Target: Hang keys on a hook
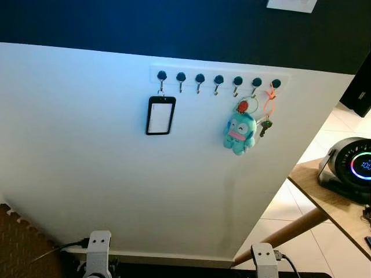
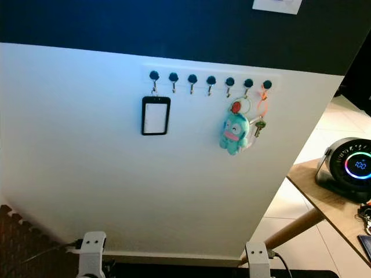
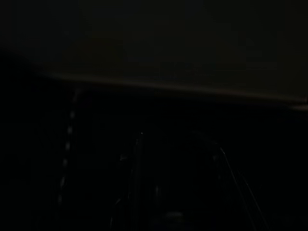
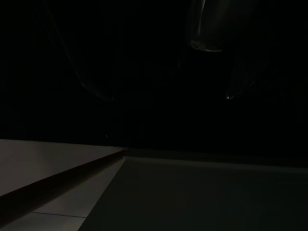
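On the last hook (image 1: 276,84), keys (image 1: 265,126) dangle by orange strap (image 1: 270,99)

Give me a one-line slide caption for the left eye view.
White wall with a seven-hook rack: badge holder on the leftmost hook, teal plush keychain and keys on an orange strap at the right.

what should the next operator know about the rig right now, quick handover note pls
Grippers: both arms hang low at the bottom of the head views; the wrist views are too dark to tell the fingers' state.
Things: a hook rail with seven hooks is on the white wall. A badge holder hangs from the leftmost hook. A teal plush keychain hangs from the sixth hook, and keys on an orange strap from the rightmost.
Done: some keys hang already, but another set lies on the table.
Left: likely to hang the keys from the table; four middle hooks are free.
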Tool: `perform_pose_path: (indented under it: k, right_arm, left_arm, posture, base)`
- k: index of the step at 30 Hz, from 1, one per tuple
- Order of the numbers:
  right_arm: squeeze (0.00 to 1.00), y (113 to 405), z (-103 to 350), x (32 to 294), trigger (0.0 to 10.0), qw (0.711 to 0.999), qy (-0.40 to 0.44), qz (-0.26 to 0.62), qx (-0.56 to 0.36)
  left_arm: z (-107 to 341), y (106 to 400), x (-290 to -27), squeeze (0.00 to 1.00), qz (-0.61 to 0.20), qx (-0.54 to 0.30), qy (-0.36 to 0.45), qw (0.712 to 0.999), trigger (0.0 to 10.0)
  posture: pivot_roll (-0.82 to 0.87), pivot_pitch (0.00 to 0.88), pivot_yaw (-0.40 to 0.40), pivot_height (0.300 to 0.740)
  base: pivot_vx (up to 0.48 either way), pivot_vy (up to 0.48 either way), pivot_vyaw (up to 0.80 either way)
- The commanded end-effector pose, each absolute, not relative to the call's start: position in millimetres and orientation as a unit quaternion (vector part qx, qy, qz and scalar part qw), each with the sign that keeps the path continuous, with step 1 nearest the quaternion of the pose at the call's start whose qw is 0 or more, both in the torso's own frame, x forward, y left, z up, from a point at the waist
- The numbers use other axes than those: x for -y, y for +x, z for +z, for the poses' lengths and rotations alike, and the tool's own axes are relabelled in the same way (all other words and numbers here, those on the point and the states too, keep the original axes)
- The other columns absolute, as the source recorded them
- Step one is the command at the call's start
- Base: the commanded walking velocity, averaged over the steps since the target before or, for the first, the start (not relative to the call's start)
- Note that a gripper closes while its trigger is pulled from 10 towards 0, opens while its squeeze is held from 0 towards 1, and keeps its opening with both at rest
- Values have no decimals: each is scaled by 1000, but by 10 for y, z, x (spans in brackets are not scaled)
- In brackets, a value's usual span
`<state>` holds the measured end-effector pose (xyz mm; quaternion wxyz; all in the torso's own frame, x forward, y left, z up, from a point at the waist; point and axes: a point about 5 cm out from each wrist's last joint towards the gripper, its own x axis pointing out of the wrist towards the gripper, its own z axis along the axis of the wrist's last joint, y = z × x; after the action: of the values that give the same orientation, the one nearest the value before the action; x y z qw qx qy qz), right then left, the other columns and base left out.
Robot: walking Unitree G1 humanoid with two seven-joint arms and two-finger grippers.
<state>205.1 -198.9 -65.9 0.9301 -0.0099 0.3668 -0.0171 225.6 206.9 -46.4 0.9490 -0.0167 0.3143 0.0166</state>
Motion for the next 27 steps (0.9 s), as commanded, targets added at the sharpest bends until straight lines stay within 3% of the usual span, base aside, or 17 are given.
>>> perform_pose_path:
  k: [1, 6, 8, 27]
  right_arm:
    - [0, 1994, -689, 2017, 10000, 926, -14, -19, -376]
    - [0, 1996, -687, 2024, 10000, 926, -16, -20, -377]
    - [0, 1995, -689, 2018, 10000, 926, -16, -18, -378]
    - [0, 1979, -701, 1974, 10000, 926, -12, -11, -377]
  left_arm:
    - [-438, 2284, -2072, 0, 28, -296, -29, 954, 10000]
    - [-440, 2292, -2060, 0, 20, -297, -27, 954, 10000]
    - [-477, 2251, -2035, 0, -4, -311, 7, 950, 10000]
    - [-500, 2190, -2021, 0, -26, -303, 23, 952, 10000]
  posture:
    - [81, 3, -77, 740]
    - [81, 0, -79, 740]
    - [81, 0, -80, 740]
    - [87, 7, -82, 740]
  base:
    - [0, 0, 0]
    - [0, 0, -104]
    - [0, 0, -800]
    - [0, 0, -800]
